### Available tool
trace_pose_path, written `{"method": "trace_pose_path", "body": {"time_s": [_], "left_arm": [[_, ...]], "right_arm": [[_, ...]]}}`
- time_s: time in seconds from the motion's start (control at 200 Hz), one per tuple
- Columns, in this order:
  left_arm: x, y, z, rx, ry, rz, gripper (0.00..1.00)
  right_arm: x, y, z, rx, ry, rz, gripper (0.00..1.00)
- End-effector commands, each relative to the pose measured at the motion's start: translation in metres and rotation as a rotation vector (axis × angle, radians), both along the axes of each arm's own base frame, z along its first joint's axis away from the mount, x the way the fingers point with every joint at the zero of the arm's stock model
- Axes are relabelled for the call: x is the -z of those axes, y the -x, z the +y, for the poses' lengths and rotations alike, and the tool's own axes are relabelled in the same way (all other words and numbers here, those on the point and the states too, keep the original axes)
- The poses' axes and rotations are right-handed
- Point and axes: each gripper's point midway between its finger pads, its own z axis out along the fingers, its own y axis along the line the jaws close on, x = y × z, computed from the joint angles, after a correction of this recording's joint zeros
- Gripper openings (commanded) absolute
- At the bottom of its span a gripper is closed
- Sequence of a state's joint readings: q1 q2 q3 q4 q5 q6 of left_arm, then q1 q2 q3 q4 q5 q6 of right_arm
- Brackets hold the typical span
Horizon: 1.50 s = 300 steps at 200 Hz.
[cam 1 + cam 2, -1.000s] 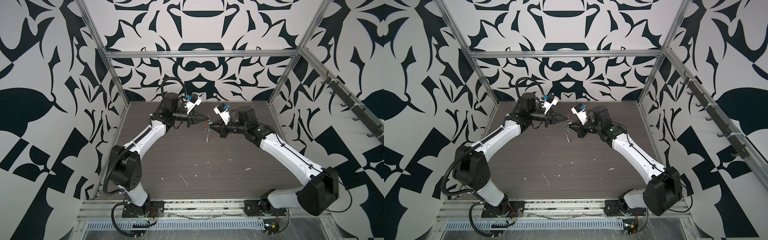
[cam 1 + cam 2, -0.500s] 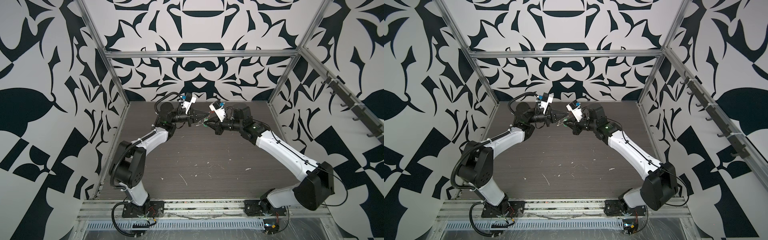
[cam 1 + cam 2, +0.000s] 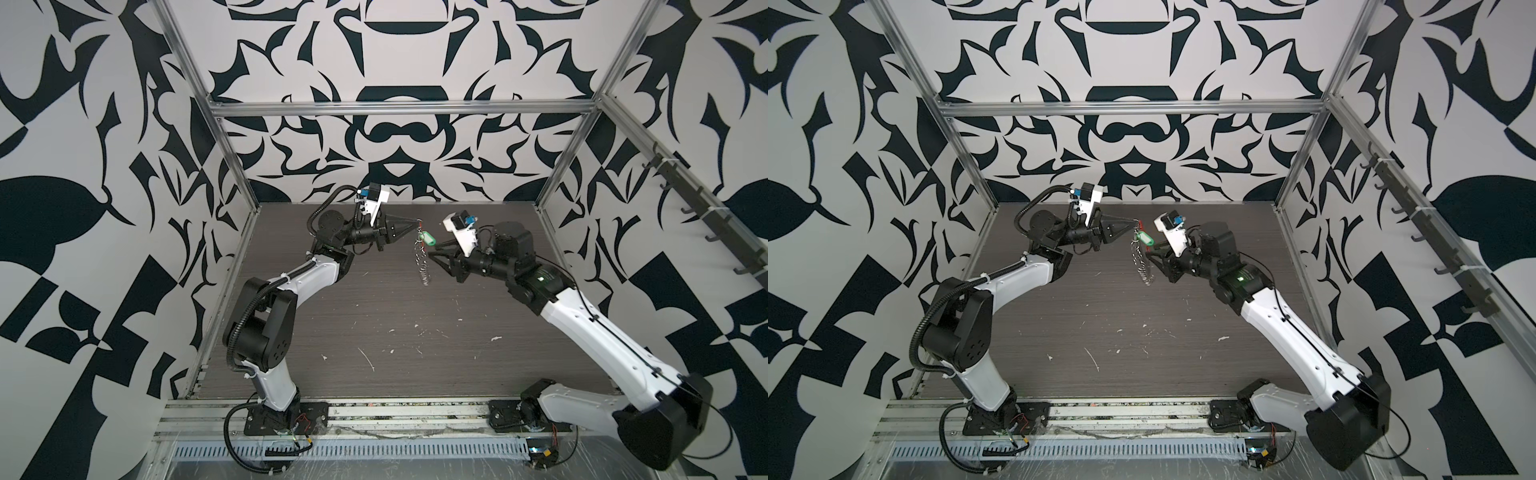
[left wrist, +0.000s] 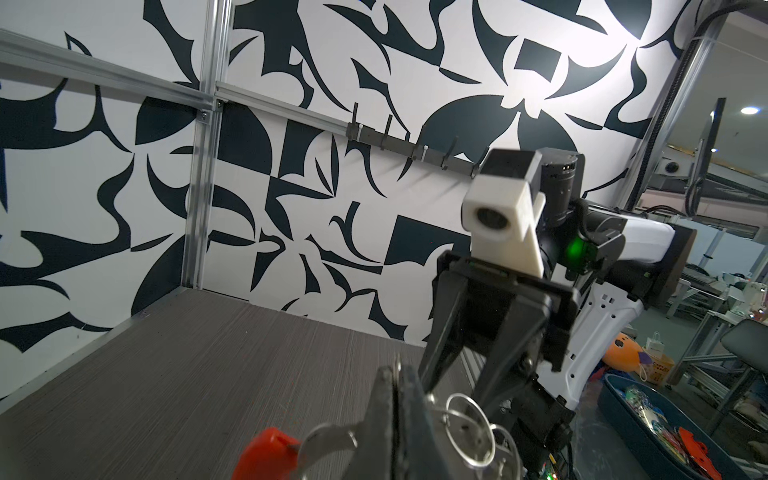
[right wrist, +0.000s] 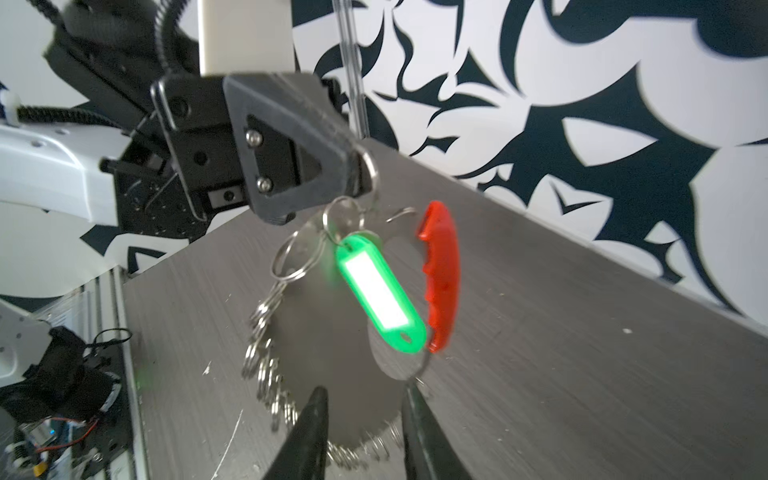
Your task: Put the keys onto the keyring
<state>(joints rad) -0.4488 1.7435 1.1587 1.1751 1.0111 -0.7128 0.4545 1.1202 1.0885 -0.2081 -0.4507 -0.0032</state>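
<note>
While the green key tag is dangling from its small silver ring, I am seeing it hang in the air beside the red grip of the keyring, near the top of the loop. In both top views the tag is showing as a bright green spot between the two arms, well above the table. The keyring is hanging downward in a long drooping loop of small silver rings, with its red grip at the upper end, and nothing of it is touching the table.

The left claw is pinching together on the metal loop just above the tag, carrying the whole keyring; from its own wrist camera I am looking past the closed tips at the red grip and a couple of silver rings.

The right claw is standing with its fingers apart and holding nothing, pointing at the lower part of the loop just beside it. In the top views it is facing the left claw across the hanging keyring.
</note>
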Motion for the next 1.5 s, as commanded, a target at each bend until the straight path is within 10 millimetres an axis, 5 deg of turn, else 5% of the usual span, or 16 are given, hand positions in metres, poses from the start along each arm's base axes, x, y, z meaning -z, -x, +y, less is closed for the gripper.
{"method": "trace_pose_path", "body": {"time_s": [0.0, 0.46, 1.495], "left_arm": [[-0.019, 0.005, 0.004, 0.009, 0.043, -0.062, 0.00], [-0.020, 0.008, 0.001, 0.036, 0.058, -0.051, 0.00], [-0.024, 0.011, -0.003, 0.066, 0.058, -0.051, 0.00]], "right_arm": [[-0.033, -0.001, -0.006, 0.019, -0.057, -0.082, 0.29], [-0.078, -0.026, 0.028, -0.113, -0.310, -0.068, 0.22], [-0.075, -0.030, 0.043, -0.221, -0.384, 0.017, 0.09]]}}
